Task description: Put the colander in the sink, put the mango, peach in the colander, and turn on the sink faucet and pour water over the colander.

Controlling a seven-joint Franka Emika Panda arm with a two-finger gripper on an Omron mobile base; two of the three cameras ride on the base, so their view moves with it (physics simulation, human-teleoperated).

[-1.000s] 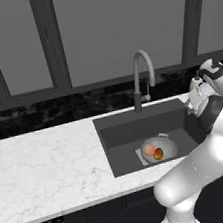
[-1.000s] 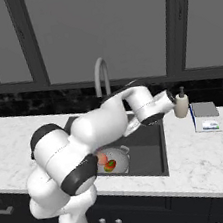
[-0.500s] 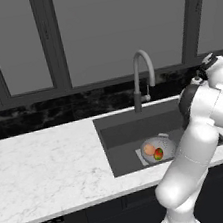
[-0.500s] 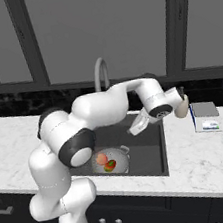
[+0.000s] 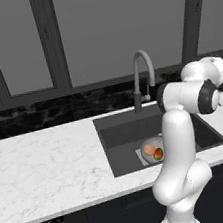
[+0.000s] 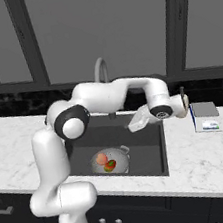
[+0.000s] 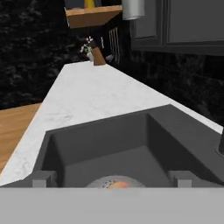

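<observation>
Gripper: the gripper is hanging over the right-hand part of the sink, seen from the right base camera as a pale blurred shape below the wrist; its fingers are running together there, so I cannot tell whether they are apart or together. Nothing is showing between them.
Hidden by the arm: in the left base view the upright arm link is covering the right half of the colander and part of the basin floor.
Cut off: in the hand view the colander and the peach are showing only as a sliver at the lower edge.
Colander: it is sitting on the sink floor, below the gripper and off to its side, well apart from it.
Fruit: the peach and the mango are lying inside the colander, touching each other.
Sink faucet: the sink faucet is standing behind the basin, its lower stem hidden behind the arm in the right base view; its lever is too small to make out.
Open room: the counter is stretching bare ahead of the hand along the sink's rim.
Beyond the gripper: a pump bottle is standing just beside the wrist, partly covered by it.
</observation>
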